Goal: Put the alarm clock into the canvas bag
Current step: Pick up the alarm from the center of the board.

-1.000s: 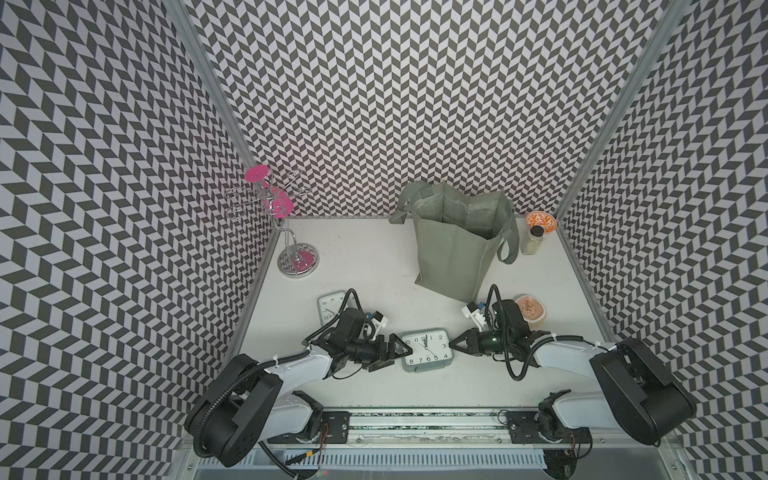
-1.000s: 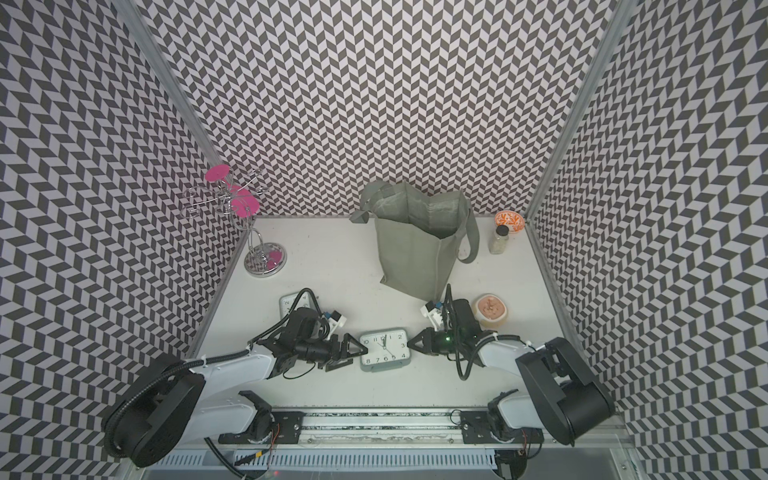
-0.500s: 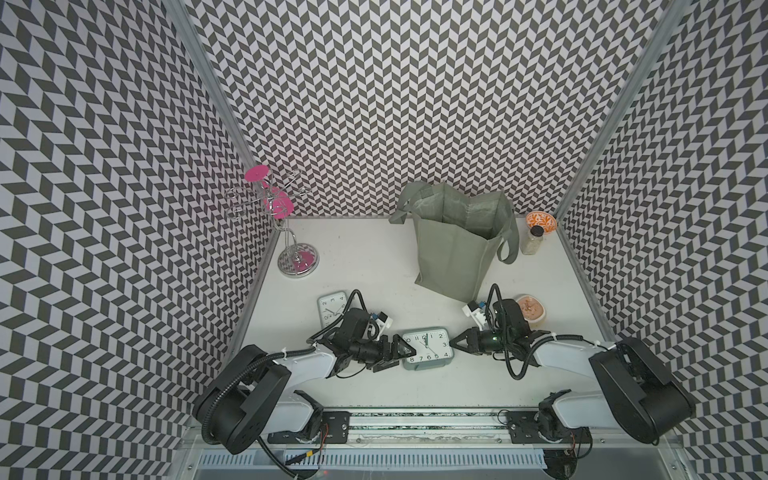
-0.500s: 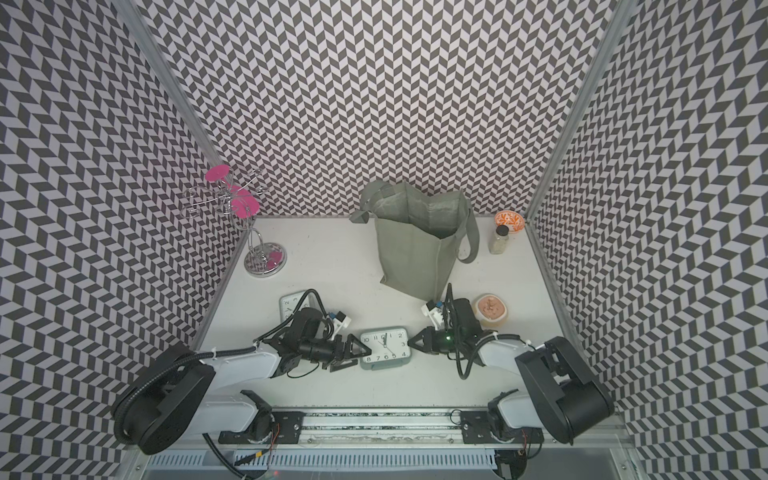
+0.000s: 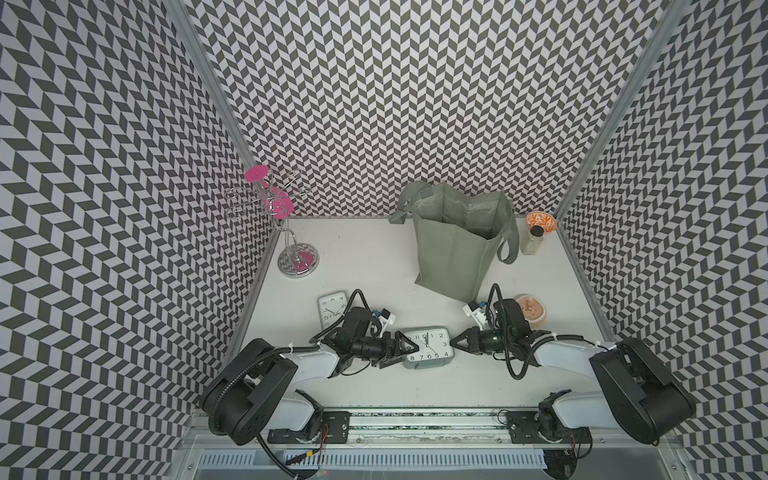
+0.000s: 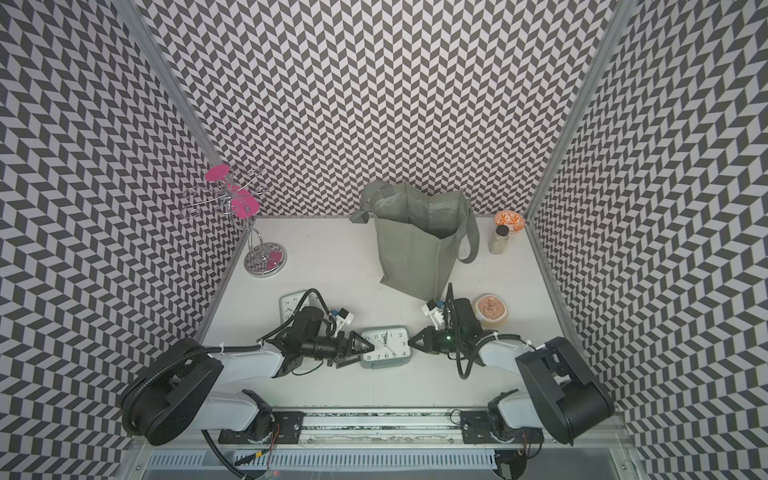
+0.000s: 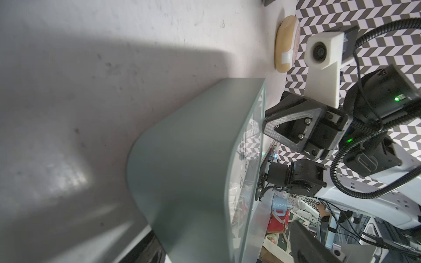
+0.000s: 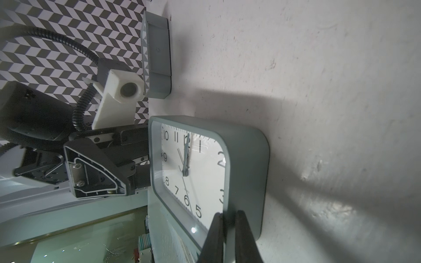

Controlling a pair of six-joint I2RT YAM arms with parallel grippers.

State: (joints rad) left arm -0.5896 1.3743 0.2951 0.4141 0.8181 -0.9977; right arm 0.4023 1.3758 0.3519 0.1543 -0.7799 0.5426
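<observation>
The alarm clock (image 5: 428,347) (image 6: 385,345) is a grey-green rectangle with a white dial, face up near the table's front middle. My left gripper (image 5: 405,355) (image 6: 360,355) (image 7: 227,248) is open and straddles the clock's left end. One finger sits at the clock's back, and the other stands off the face with a gap. My right gripper (image 5: 453,344) (image 6: 410,341) (image 8: 227,227) is shut, its tips at the clock's right edge (image 8: 246,173). The canvas bag (image 5: 453,253) (image 6: 415,253) stands upright and open-mouthed behind the clock, at the back right.
A smaller clock (image 5: 332,309) (image 8: 157,57) lies flat behind my left arm. A chrome stand with pink discs (image 5: 291,232) is at the back left. An orange bowl (image 5: 540,222) and a jar (image 5: 533,241) sit beside the bag. A pinkish dish (image 5: 530,308) lies behind my right wrist.
My left gripper has slid right until its jaws straddle the clock's left end, and they have narrowed a little. The clock and my right arm have stayed put.
</observation>
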